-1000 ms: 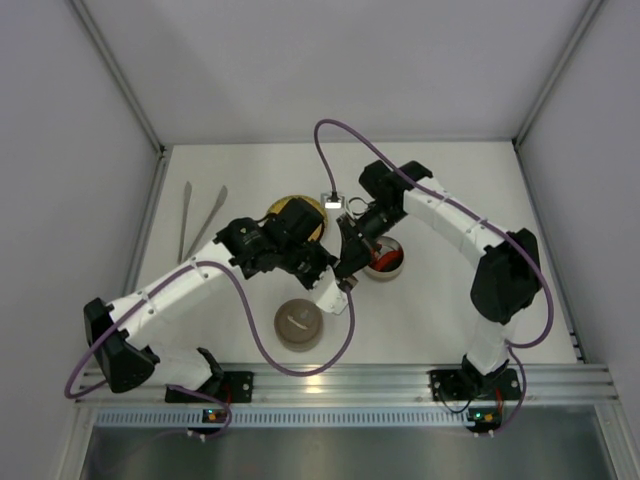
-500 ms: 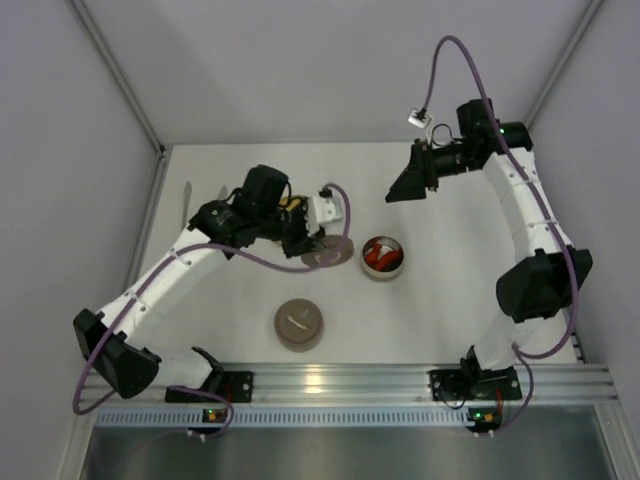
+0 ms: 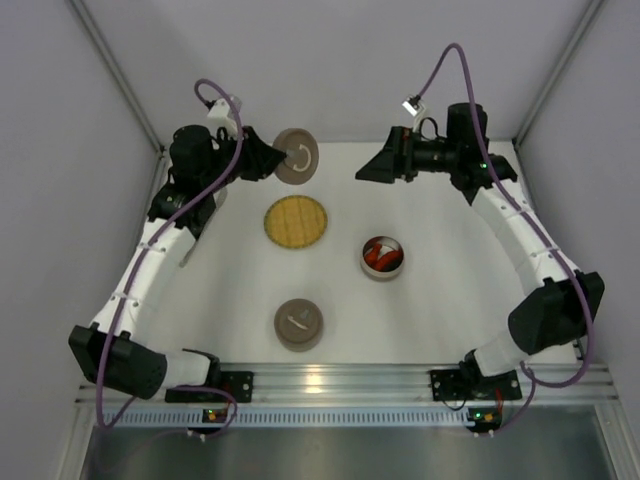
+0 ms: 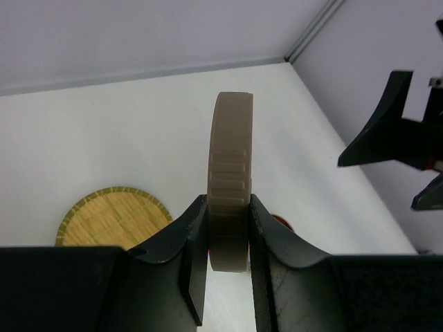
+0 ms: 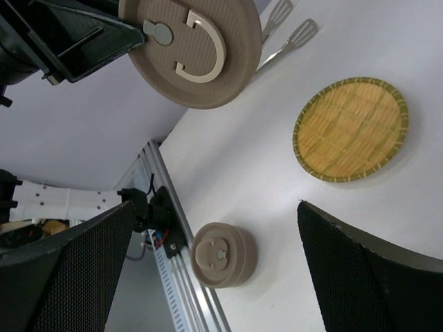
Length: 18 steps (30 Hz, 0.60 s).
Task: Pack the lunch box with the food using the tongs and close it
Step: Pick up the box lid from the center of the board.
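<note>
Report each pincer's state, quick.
Left pincer: closed on the round taupe lid, gripped by its rim and held off the table.
Right pincer: open, holding nothing.

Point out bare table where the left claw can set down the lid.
Bare: everything right of the open lunch box; also between the woven plate and the closed container. Crowded: the left edge, where the tongs lie.
</note>
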### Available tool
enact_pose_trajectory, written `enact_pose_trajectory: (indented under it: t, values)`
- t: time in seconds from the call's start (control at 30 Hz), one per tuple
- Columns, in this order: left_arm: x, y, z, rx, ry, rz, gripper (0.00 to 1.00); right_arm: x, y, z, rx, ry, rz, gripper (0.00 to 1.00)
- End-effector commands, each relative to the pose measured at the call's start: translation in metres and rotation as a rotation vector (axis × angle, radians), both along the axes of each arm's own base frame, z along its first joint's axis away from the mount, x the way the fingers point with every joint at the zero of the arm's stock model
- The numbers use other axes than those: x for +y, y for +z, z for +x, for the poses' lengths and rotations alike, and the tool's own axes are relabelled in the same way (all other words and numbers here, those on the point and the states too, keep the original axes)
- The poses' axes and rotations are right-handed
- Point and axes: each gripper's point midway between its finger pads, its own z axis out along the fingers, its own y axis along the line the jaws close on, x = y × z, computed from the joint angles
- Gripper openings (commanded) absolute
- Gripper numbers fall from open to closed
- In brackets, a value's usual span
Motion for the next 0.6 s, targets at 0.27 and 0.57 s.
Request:
enact_pose_trajectory:
  t: [0.27,0.57]
  values:
    - [-0.008,0.028,-0.001,-0.02,-0.032,-0.186,0.0,0.083,0.05,0.029,-0.027,-0.062,0.182,0.99]
    - [-0.01,0.004,-0.002,-0.001,-0.024,-0.17,0.0,0.11,0.036,0.034,0.072,-0.063,0.207,0.99]
